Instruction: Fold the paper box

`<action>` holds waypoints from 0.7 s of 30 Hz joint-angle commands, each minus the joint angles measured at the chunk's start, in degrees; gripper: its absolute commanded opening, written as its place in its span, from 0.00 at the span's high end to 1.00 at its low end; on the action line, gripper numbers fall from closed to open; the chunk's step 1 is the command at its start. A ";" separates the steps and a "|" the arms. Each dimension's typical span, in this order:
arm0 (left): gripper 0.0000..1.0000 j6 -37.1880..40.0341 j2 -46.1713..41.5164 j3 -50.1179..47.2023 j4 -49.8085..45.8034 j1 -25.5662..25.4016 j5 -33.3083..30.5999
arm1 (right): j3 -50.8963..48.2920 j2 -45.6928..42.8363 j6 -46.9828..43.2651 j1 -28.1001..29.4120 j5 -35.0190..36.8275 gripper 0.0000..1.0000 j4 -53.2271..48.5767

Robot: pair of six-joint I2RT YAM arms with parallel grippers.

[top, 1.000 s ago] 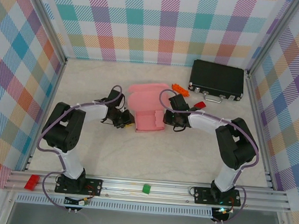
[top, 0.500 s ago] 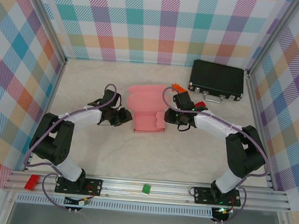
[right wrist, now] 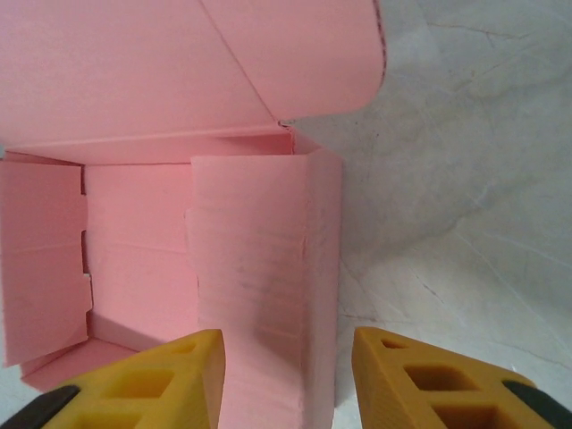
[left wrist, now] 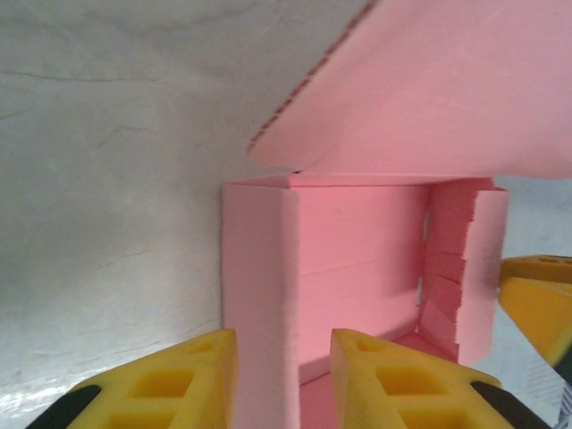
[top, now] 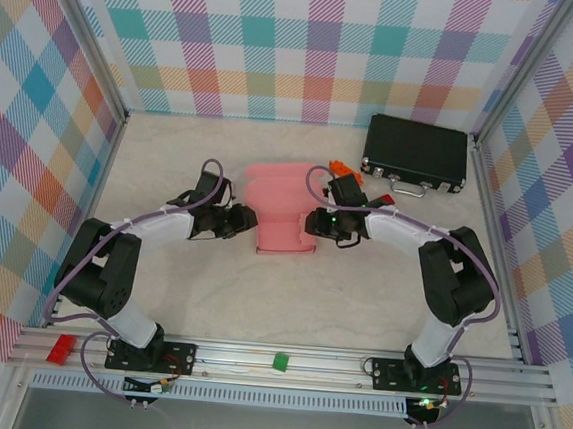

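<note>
The paper box [top: 284,214] stands in the middle of the table [top: 289,295], half folded. Its side walls are raised and its lid flap is open and leans toward the far side. Inside the box I see the pink floor and the pink folded walls. A black case [top: 415,153] lies closed at the far right corner, well apart from the box, and a small orange piece [top: 341,166] lies near it.

My left gripper [top: 249,221] is at the left side of the box. In the left wrist view its fingers are apart and the left wall stands between them [left wrist: 283,357]; I cannot tell if they touch it. My right gripper [top: 311,222] is at the right side. Its fingers are also apart, and the right wall stands between them [right wrist: 286,357].
</note>
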 commanded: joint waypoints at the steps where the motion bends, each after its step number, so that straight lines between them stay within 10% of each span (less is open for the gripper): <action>1: 0.66 1.11 0.70 -1.20 4.20 -0.47 4.29 | 1.85 1.17 0.16 -0.06 -1.13 0.59 1.01; 21: 0.73 0.49 5.35 -1.74 7.13 -0.64 5.34 | 4.62 6.00 3.28 0.12 2.25 0.73 0.01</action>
